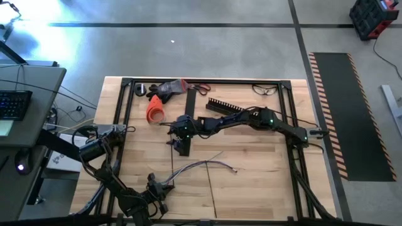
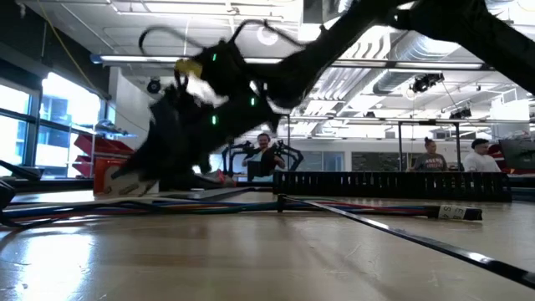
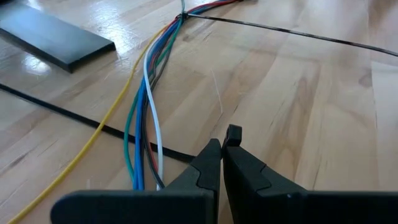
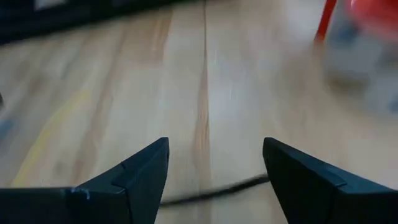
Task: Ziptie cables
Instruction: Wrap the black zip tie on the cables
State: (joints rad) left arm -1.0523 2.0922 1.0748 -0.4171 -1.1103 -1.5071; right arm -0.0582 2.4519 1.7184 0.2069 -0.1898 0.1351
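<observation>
On smooth pale wood, thin cables (image 3: 146,93) lie beside the closed left pincer (image 3: 222,146); right pincer (image 4: 214,165) gapes.

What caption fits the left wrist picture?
Shut left claw beside the coloured cables on the wooden table.

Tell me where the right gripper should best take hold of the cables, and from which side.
Grip the cables just beside the black tie, where the wires are drawn into one narrow bundle. Come straight down with the open right gripper, fingers across the bundle: it lies flat on the table, and elsewhere the wires spread apart.
</observation>
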